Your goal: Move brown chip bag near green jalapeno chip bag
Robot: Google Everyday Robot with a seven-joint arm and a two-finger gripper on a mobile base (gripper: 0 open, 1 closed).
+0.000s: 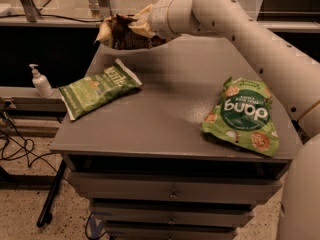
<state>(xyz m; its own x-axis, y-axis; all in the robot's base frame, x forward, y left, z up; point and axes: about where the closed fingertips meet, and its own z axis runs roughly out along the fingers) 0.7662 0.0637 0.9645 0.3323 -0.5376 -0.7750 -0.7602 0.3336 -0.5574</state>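
The brown chip bag (121, 32) is dark brown with cream-tan ends and hangs in the air above the far left corner of the grey cabinet top (165, 119). My gripper (139, 28) is opening on its right side, at the end of the white arm that reaches in from the right. The green jalapeno chip bag (98, 88) lies flat on the left part of the cabinet top, overhanging its left edge, in front of and below the brown bag.
A bright green "dang" pouch (243, 115) lies on the right part of the top. A white pump bottle (40, 81) stands on a ledge to the left. Drawers (172, 191) are below the top. Cables lie on the floor at left.
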